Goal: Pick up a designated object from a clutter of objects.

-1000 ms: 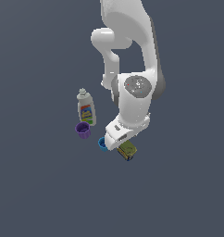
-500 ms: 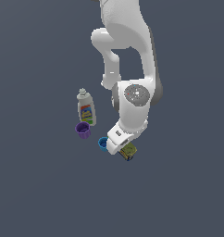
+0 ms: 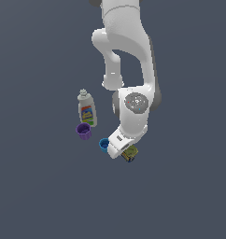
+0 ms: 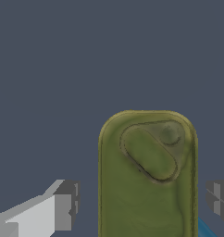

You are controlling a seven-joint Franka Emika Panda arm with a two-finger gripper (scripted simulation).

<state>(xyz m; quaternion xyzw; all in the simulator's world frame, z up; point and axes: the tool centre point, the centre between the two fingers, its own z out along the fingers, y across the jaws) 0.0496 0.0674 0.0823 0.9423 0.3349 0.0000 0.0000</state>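
Note:
The designated object, a squat can (image 3: 130, 153) with an olive-green lid and yellow and dark-blue label, stands on the grey floor, partly hidden under my hand in the exterior view. In the wrist view its olive lid (image 4: 147, 176) with a pull tab fills the space between my two fingers. My gripper (image 4: 141, 206) is open, one fingertip (image 4: 65, 206) on each side of the can with gaps left. The rest of the clutter is a white labelled bottle (image 3: 86, 108), a purple cup (image 3: 84, 131) and a smaller blue cup (image 3: 104, 144). The tiny red piece is hidden.
The blue cup stands close beside my hand on the exterior view's left; a sliver of it shows in the wrist view (image 4: 206, 229). The bottle and purple cup stand further to that side. The arm's white links (image 3: 133, 70) rise behind the can.
The hand has come lower over the can, so the can is more covered in the exterior view. The other objects have not moved.

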